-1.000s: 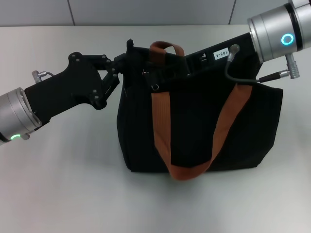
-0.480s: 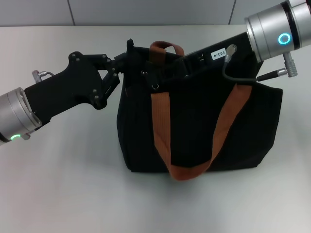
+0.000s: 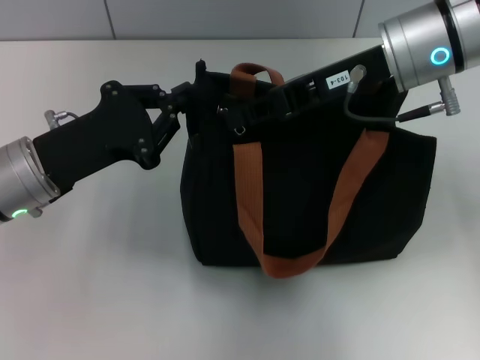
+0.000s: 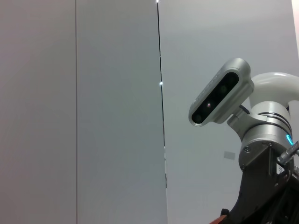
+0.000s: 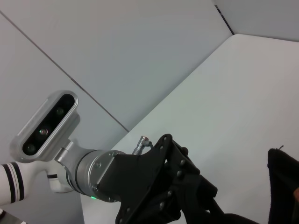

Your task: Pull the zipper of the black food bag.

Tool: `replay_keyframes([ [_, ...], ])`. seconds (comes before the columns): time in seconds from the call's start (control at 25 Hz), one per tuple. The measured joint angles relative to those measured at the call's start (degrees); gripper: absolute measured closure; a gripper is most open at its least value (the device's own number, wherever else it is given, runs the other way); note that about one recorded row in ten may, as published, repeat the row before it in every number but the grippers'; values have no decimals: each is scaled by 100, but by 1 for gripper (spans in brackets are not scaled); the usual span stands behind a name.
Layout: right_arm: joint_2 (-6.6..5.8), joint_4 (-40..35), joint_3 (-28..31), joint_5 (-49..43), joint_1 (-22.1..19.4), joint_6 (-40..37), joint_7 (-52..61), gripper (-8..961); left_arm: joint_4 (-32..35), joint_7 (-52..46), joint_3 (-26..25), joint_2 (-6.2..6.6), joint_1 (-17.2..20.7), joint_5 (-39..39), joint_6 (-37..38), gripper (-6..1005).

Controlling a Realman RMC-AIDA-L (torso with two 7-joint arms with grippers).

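Black bag [image 3: 300,195] standing upright mid-table [image 3: 97,285]. Left gripper [image 3: 196,91] pinching bag's top left corner, bracing it against pull. Right gripper [image 3: 251,112] reaching along top edge at zipper [image 3: 238,132] near orange handle [image 3: 255,75]; finger state: cannot tell.

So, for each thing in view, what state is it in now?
black food bag: upright on the table, near orange-brown strap hanging down its front.
zipper: only a small metal piece shows at the top edge; how far it is zipped cannot be told.
left hand: at the bag's top left corner, apparently gripping the edge.
right hand: over the bag's top edge near the metal piece.
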Motion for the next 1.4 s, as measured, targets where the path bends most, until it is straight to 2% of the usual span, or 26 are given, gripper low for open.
replay_keyframes([
  [1.4, 9, -456, -17, -57, -431, -31, 165, 955, -34, 0, -113, 0, 29, -7, 41, 982],
])
